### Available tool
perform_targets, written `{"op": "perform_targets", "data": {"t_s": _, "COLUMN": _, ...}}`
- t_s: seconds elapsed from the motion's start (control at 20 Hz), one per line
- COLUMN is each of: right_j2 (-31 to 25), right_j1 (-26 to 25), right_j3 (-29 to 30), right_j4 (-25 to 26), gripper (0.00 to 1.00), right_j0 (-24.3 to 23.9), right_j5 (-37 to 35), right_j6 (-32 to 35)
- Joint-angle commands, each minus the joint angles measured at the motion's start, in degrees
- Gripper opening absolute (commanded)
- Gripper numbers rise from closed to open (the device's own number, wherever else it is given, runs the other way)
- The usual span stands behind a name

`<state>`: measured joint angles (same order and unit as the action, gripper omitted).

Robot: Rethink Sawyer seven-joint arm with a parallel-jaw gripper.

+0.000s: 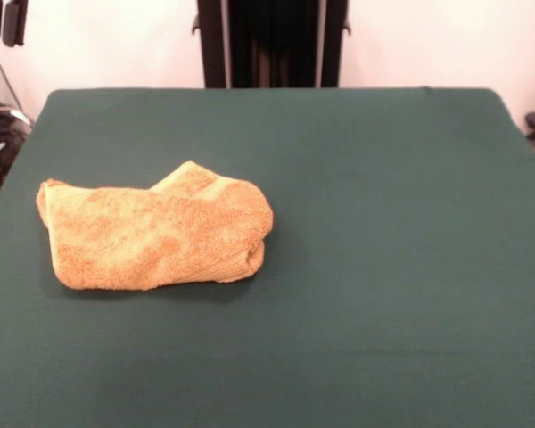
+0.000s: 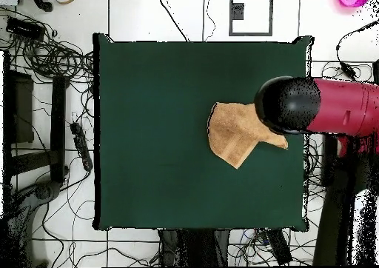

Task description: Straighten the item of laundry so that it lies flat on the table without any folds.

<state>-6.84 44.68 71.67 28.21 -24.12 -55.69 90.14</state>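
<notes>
golden-orange terry towel (image 1: 156,236) folded/bunched, left-centre of dark green felt table (image 1: 383,267) | step: pre-grasp | gripper: fingers nearly shut | next: pinch top-layer corner, peel open

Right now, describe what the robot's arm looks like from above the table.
In the overhead view, the arm is a thick tube in bright red, ending in a rounded, glossy black cap at the joint, which overlaps one edge of the golden-orange towel. No markings or cables show on it. The tool is visible only at the top left of the front view.
</notes>
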Motion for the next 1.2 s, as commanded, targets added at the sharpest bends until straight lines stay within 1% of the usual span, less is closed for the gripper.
{"op": "perform_targets", "data": {"t_s": 0.05, "right_j2": -10.07, "right_j1": -4.75, "right_j3": 7.49, "right_j4": -5.43, "gripper": 0.0, "right_j0": 0.1, "right_j5": 3.9, "right_j6": -5.31}}
{"op": "perform_targets", "data": {"t_s": 0.25, "right_j2": -11.8, "right_j1": -4.71, "right_j3": 10.14, "right_j4": -8.19, "gripper": 0.0, "right_j0": -1.31, "right_j5": 4.09, "right_j6": -6.28}}
{"op": "perform_targets", "data": {"t_s": 0.5, "right_j2": -14.05, "right_j1": -4.9, "right_j3": 13.18, "right_j4": -12.09, "gripper": 0.0, "right_j0": -3.15, "right_j5": 1.51, "right_j6": -7.74}}
{"op": "perform_targets", "data": {"t_s": 0.7, "right_j2": -15.36, "right_j1": -4.7, "right_j3": 15.23, "right_j4": -13.63, "gripper": 0.0, "right_j0": -3.87, "right_j5": 1.73, "right_j6": -7.59}}
{"op": "perform_targets", "data": {"t_s": 0.95, "right_j2": -17.27, "right_j1": -5.97, "right_j3": 17.35, "right_j4": -13.56, "gripper": 0.0, "right_j0": -5.26, "right_j5": 5.44, "right_j6": -7.93}}
{"op": "perform_targets", "data": {"t_s": 1.0, "right_j2": -17.66, "right_j1": -6.47, "right_j3": 17.94, "right_j4": -13.21, "gripper": 0.0, "right_j0": -5.63, "right_j5": 7.22, "right_j6": -7.79}}
{"op": "perform_targets", "data": {"t_s": 1.2, "right_j2": -17.32, "right_j1": -8.06, "right_j3": 17.84, "right_j4": -10.56, "gripper": 0.0, "right_j0": -5.37, "right_j5": 9.2, "right_j6": -7.24}}
